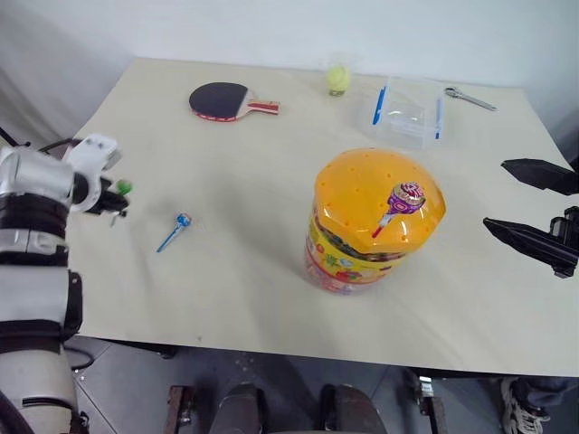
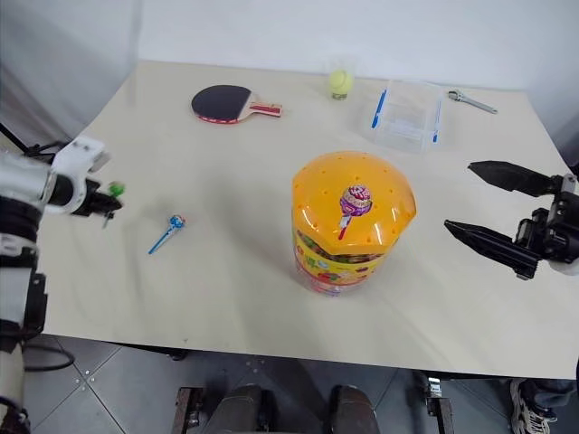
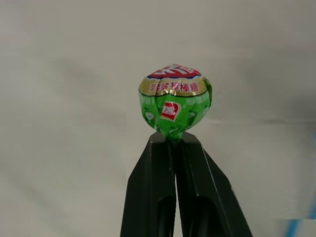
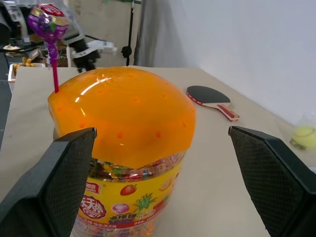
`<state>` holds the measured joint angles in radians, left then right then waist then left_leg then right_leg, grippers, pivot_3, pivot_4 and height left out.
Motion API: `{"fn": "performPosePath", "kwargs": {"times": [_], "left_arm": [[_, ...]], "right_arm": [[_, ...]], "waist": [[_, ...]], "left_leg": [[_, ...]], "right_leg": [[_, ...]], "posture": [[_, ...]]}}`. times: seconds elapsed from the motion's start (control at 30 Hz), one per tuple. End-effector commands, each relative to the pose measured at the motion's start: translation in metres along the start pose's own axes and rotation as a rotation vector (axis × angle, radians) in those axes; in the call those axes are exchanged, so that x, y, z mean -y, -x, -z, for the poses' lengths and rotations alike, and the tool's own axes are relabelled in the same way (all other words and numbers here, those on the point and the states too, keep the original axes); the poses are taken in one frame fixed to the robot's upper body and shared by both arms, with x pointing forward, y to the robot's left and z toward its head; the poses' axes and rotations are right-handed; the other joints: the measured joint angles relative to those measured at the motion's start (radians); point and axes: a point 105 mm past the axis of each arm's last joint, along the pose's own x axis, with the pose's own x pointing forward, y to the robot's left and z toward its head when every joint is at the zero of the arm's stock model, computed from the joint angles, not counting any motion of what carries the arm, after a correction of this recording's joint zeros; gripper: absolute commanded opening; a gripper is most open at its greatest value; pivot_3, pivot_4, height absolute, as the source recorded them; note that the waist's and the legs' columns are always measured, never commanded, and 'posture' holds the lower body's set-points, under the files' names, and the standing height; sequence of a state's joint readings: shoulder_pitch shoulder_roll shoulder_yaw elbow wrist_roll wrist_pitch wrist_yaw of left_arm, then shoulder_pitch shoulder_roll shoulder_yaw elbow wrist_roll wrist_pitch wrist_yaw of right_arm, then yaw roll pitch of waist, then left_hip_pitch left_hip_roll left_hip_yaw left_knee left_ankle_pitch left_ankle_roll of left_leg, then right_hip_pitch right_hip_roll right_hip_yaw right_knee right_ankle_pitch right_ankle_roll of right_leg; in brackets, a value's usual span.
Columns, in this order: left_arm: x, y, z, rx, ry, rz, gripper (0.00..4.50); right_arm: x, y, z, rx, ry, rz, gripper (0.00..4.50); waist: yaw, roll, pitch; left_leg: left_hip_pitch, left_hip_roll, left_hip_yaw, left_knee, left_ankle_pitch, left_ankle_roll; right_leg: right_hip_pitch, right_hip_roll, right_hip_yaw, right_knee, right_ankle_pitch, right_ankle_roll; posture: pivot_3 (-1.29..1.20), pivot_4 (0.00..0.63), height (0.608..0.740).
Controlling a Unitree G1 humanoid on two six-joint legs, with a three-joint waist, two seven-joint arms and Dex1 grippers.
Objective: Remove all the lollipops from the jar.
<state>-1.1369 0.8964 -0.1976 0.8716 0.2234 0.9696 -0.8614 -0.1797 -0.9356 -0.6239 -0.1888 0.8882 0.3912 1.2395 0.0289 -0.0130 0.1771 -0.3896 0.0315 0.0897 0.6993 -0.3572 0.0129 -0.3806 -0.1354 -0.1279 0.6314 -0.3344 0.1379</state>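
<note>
The pale beige worktop (image 1: 226, 271) carries the jar (image 1: 366, 226) near its middle and a blue-stick lollipop (image 1: 174, 231) lying flat well to the jar's left. Along the far side lie a table-tennis paddle (image 1: 226, 99), a yellow-green ball (image 1: 338, 79), a small clear box (image 1: 407, 110) and a wrench (image 1: 470, 99).

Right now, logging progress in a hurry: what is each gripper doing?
Left gripper: shut on the green lollipop.
Right gripper: open, holding nothing, beside the jar.
</note>
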Motion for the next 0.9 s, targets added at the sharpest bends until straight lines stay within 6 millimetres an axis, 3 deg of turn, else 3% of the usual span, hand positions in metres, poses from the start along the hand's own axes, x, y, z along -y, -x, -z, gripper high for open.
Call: {"fn": "performPosePath", "kwargs": {"times": [0.03, 0.33, 0.53, 0.67, 0.73, 0.83, 0.9], "left_arm": [[-0.009, 0.013, 0.01, -0.045, 0.038, -0.051, 0.02], [-0.002, 0.034, -0.006, 0.022, 0.042, -0.026, 2.67], [0.007, 0.065, -0.029, 0.119, -0.068, 0.003, 4.46], [0.022, 0.082, -0.047, 0.207, -0.167, 0.062, 4.46], [0.041, 0.095, -0.07, 0.347, -0.259, 0.14, 4.46], [0.057, 0.104, -0.09, 0.487, -0.286, 0.211, 4.46], [0.078, 0.108, -0.099, 0.626, -0.381, 0.31, 4.46]], "right_arm": [[0.001, -0.001, -0.006, 0.002, 0.04, -0.015, 4.5], [0.002, -0.001, -0.006, -0.006, 0.049, -0.011, 4.5], [0.002, 0.005, -0.008, -0.014, 0.062, 0.015, 4.5], [0.003, 0.007, -0.01, -0.016, 0.072, 0.024, 4.5], [0.002, 0.006, -0.013, -0.025, 0.082, 0.018, 4.5], [-0.003, 0.001, -0.016, -0.035, 0.095, 0.008, 4.5], [-0.012, -0.008, -0.021, -0.039, 0.109, -0.001, 4.5]], "waist": [[0.0, 0.0, 0.0], [-0.007, 0.0, 0.0], [-0.006, 0.0, 0.0], [-0.001, 0.0, 0.0], [-0.002, 0.0, 0.0], [-0.001, 0.0, 0.0], [-0.004, 0.0, 0.0]], "left_leg": [[0.0, 0.0, 0.0, 0.0, 0.0, 0.0], [0.0, 0.0, 0.001, 0.0, 0.0, 0.0], [0.001, 0.0, 0.002, 0.0, 0.0, 0.0], [0.0, 0.0, 0.003, 0.0, 0.0, 0.0], [0.0, 0.0, 0.003, 0.0, 0.0, 0.0], [0.0, 0.0, 0.002, 0.001, 0.0, 0.0], [0.0, 0.0, 0.002, 0.001, 0.0, 0.0]], "right_leg": [[0.0, 0.0, 0.0, 0.0, 0.0, 0.0], [0.0, 0.0, 0.0, 0.001, 0.0, 0.0], [-0.003, 0.0, 0.002, 0.005, 0.0, 0.0], [-0.003, -0.001, 0.002, 0.006, 0.0, 0.0], [-0.003, -0.001, 0.003, 0.006, 0.0, 0.0], [-0.003, -0.001, 0.003, 0.006, 0.0, 0.0], [-0.003, -0.002, 0.003, 0.006, 0.0, 0.0]], "posture": [[0.0, 0.15, 0.74], [0.0, 0.15, 0.74], [0.0, 0.15, 0.74], [0.0, 0.15, 0.74], [0.0, 0.15, 0.74], [0.0, 0.15, 0.74], [0.0, 0.15, 0.74]]}}
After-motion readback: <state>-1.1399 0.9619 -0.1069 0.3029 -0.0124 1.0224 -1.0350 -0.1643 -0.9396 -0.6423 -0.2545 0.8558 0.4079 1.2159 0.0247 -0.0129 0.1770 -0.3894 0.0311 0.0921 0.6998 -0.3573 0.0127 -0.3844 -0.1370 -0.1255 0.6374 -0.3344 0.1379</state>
